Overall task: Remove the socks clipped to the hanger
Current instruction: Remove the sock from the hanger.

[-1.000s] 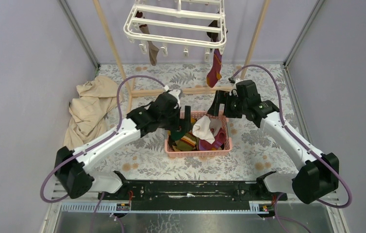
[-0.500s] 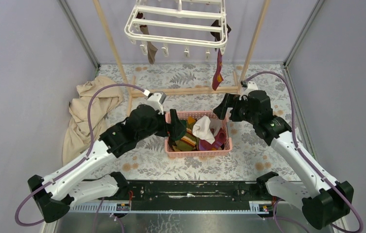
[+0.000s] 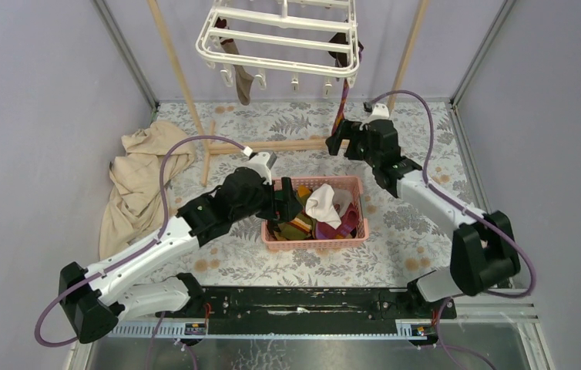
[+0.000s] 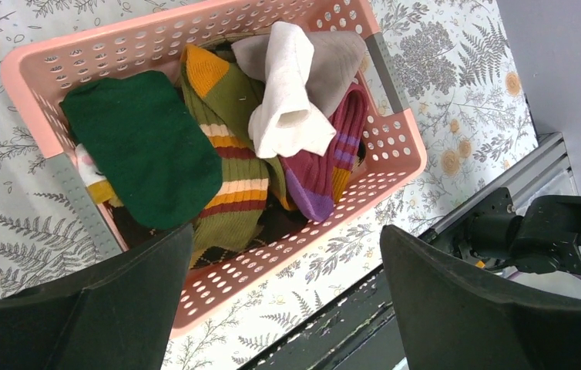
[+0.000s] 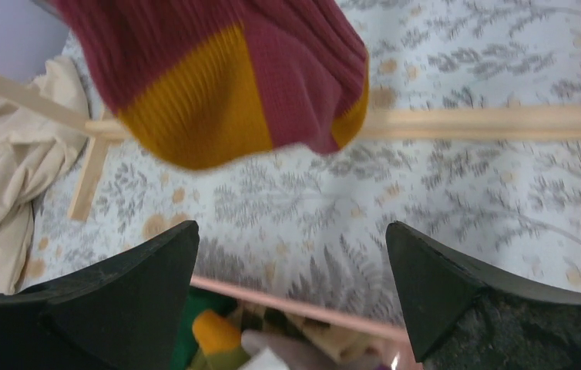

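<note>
The white hanger [image 3: 280, 38] hangs at the top. A brown sock [image 3: 241, 81] is clipped at its left. A maroon sock with a yellow toe [image 3: 341, 108] hangs from its right corner, with a dark sock [image 3: 339, 50] above it. My right gripper [image 3: 337, 145] is open and empty just below that maroon sock's toe [image 5: 218, 85], jaws wide apart [image 5: 291, 293]. My left gripper [image 3: 287, 206] is open and empty over the left end of the pink basket [image 3: 314, 240]. The basket [image 4: 403, 154] holds a green sock [image 4: 141, 146], a white one [image 4: 287, 92] and striped ones.
A light wooden pole frame [image 3: 272, 145] stands behind the basket; its floor bar [image 5: 488, 119] shows in the right wrist view. A beige cloth [image 3: 137, 173] lies at the left, also seen by the right wrist [image 5: 10, 169]. Grey walls close in both sides.
My right gripper has moved from beside the basket back to just under the hanging maroon sock. My left arm has shifted a little but stays over the basket's left end.
</note>
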